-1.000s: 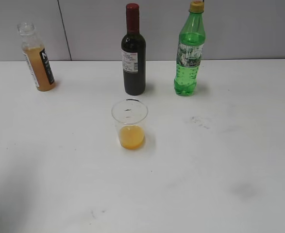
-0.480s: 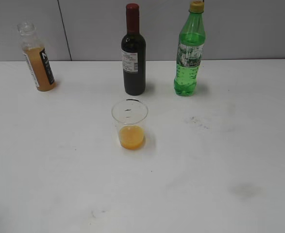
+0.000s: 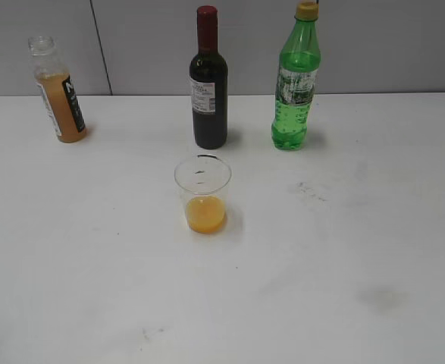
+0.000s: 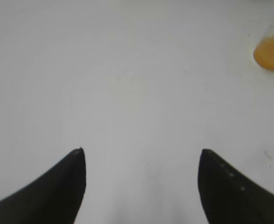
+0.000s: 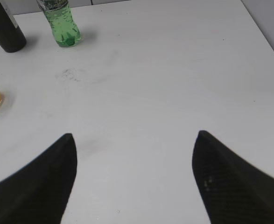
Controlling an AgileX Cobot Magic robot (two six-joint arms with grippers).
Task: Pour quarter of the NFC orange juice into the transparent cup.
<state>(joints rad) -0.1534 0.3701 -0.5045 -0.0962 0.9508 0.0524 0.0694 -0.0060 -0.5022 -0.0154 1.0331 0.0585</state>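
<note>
NFC orange juice (image 3: 57, 91) stands capless at the far left of the white table (image 3: 343, 227), back by the grey wall, and we can see cloudy orange liquid filling it up to roughly the shoulder, with the clear neck empty above. Out in front, near the middle of the table, sits the transparent cup (image 3: 203, 193), upright, with a shallow pool of orange juice in its base and the upper walls clear. Just behind the cup we have the dark wine bottle (image 3: 208, 80), red capsule on top, contents impossible to read through the dark glass. To its right stands the green soda bottle (image 3: 296, 80), yellow cap on, bubbles showing through the green plastic.

Our left gripper (image 4: 141, 151) hovers over bare table with its fingers spread wide and nothing between them; the cup's orange base peeks in at the upper right corner of that view. Our right gripper (image 5: 133, 135) is likewise spread apart and empty, well clear of both bottles at the top left of its view.
</note>
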